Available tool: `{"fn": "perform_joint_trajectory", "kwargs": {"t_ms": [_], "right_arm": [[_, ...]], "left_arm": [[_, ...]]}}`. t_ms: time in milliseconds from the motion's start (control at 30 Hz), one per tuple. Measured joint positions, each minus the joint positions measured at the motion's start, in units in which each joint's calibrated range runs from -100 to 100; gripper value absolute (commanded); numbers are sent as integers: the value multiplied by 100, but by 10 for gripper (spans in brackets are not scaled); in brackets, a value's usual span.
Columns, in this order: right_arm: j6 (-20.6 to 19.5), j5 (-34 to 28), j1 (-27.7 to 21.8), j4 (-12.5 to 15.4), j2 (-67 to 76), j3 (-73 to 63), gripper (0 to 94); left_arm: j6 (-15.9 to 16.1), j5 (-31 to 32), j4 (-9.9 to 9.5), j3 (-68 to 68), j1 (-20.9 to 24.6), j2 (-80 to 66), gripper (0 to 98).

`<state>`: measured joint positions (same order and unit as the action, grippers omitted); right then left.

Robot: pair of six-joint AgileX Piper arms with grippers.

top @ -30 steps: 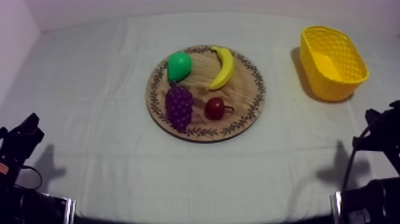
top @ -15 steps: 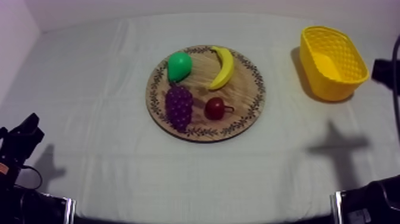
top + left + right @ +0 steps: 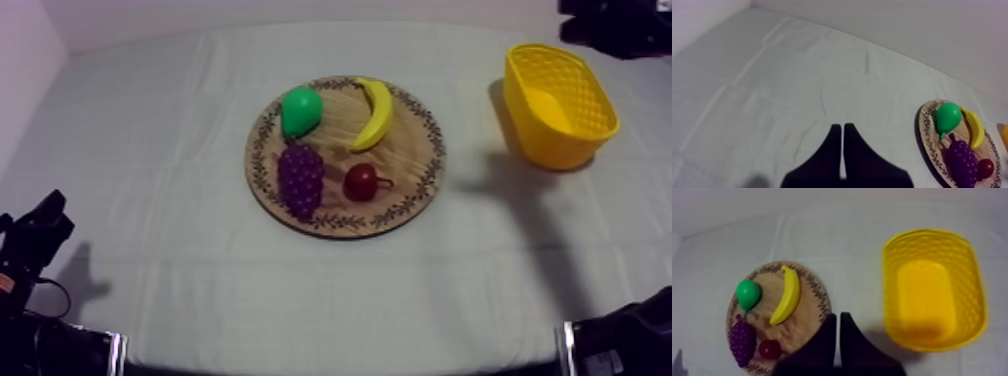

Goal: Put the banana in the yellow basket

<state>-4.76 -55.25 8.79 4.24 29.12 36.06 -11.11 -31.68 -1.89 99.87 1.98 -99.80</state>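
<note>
- One big table (image 3: 150,120) with a grey-white cloth holds everything.
- One round wooden board (image 3: 412,150) with a leafy rim lies in the middle of the table. Four toy fruits sit on it.
- One yellow basket (image 3: 552,140) stands on the cloth at the right side, well apart from the board. Nothing is inside it.
- The right gripper (image 3: 838,315) is up over the cloth between the board and the basket. Its two black fingers are pressed together with nothing between them.
- The left gripper (image 3: 842,126) is over bare cloth, well away from the board. Its fingers are pressed together too, and they hold nothing.
- The banana (image 3: 377,112) lies on the far part of the board, just beside the pear.
- The bunch of grapes (image 3: 300,178) is purple and lies just in front of the pear.
- The pear (image 3: 300,110) is green.
- The small red fruit (image 3: 360,182) sits beside the grapes, in front of the banana.
</note>
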Motion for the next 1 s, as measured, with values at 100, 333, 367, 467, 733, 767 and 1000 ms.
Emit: {"fn": "perform_joint_trajectory", "kwargs": {"t_ms": [100,333,367,467,733,767,1000], "right_arm": [[-94,-76,252,94,-488,-116,7],[-216,157,749,353,-1509,-293,8],[-238,217,809,354,-1633,-343,13],[-339,308,973,311,-1957,-557,35],[-602,223,1146,345,-2940,-1377,54],[-612,223,1142,360,-3070,-1476,58],[-775,279,1240,192,-3662,-1756,504]], "left_arm": [[0,0,0,0,0,0,1],[0,0,0,0,0,0,1],[0,0,0,0,0,0,1],[0,0,0,0,0,0,1],[0,0,0,0,0,0,1],[0,0,0,0,0,0,1],[0,0,0,0,0,0,1]]}}
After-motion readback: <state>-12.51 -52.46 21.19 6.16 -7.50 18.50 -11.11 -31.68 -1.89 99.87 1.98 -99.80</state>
